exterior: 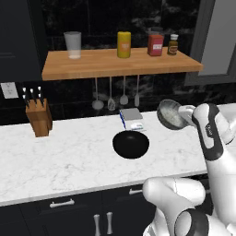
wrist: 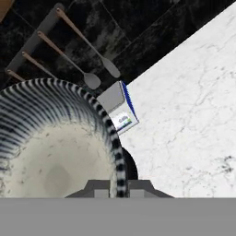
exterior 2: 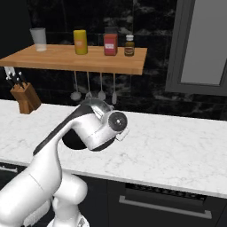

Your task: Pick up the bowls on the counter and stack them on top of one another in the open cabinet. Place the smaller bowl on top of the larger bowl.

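Hand view has the gripper (wrist: 117,186) pinched tight on the rim of the smaller bowl (wrist: 50,147), one finger inside the wall and one outside, with the bowl's pale inside facing the camera. From the left base view that bowl (exterior: 171,114) hangs tilted in the air above the counter (exterior: 69,156), below the level of the open cabinet (exterior: 115,63), while the larger bowl (exterior: 131,144) sits on the marble just in front of a small carton (exterior: 132,119). I judge both bowls stiff and hard, so they should not flex under a rim pinch, but the glossy black 1 looks slippery and probably heavier, and a grip on a thin edge leaves either bowl free to swing. Taking the wall near its top, deep between the fingers, seems the safest hold. The shelf already carries a tumbler (exterior: 73,44), a yellow canister (exterior: 123,44), a red box (exterior: 156,44) and a jar (exterior: 173,44), so the free board between tumbler and canister looks the likeliest spot.
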Available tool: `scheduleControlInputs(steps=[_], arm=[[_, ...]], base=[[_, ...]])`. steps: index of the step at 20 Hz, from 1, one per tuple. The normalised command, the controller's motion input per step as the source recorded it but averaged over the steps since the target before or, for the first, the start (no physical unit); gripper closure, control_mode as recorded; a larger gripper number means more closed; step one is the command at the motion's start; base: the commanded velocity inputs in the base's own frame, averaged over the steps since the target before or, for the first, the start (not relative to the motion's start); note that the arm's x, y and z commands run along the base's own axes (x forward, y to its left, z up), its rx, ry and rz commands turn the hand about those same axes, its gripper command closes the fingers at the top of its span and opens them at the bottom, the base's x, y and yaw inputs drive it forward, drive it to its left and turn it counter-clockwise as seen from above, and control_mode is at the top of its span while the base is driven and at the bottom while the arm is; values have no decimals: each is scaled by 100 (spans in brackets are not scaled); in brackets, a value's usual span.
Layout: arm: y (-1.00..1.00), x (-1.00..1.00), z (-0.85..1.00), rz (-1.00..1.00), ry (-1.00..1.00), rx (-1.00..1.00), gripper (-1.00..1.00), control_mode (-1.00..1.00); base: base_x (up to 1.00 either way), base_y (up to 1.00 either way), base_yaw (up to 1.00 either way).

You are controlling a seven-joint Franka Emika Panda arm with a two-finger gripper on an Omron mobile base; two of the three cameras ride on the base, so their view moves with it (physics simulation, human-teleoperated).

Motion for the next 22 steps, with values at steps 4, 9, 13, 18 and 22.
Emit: scheduleControlInputs(steps=[4, 9, 13, 18, 22], arm=[[100, 0, 31, 3, 9, -26, 100, -100], [98, 9, -5, 0, 30, -31, 100, -100], [22, 12, -28, 0, 15, -14, 100, -100], [20, 37, -51, 0, 17, -13, 100, -100], [28, 47, -38, 0, 14, -6, 100, -100]], base=[[0, 0, 0], [0, 0, 0], [0, 0, 0], [0, 0, 0], [0, 0, 0]])
